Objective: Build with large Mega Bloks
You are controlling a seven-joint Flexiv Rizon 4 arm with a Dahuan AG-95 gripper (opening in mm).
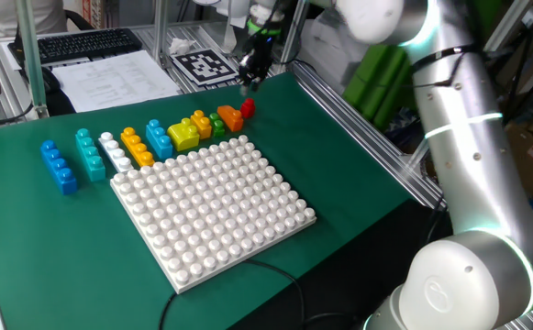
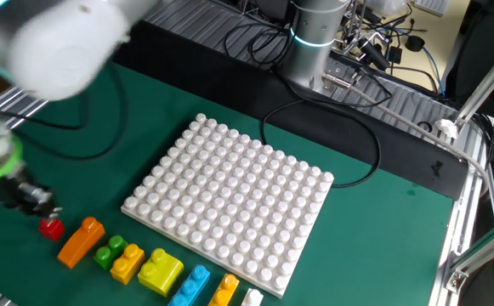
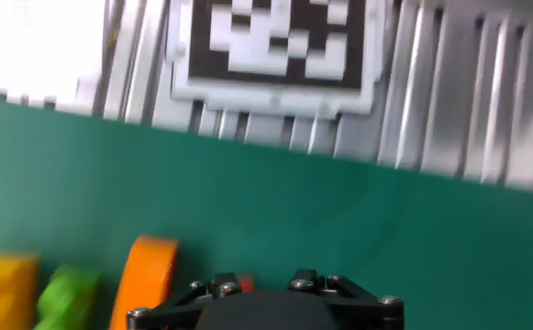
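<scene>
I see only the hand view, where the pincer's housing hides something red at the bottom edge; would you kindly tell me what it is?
Observer: It is a small red brick, the end of the row, just past the orange brick.
Operator: Thank you. Is the pincer on it yet?
Observer: The pincer hangs close above it; they do not touch.
Operator: Is anything built so far?
Observer: No, the white baseplate bears no bricks.
</scene>
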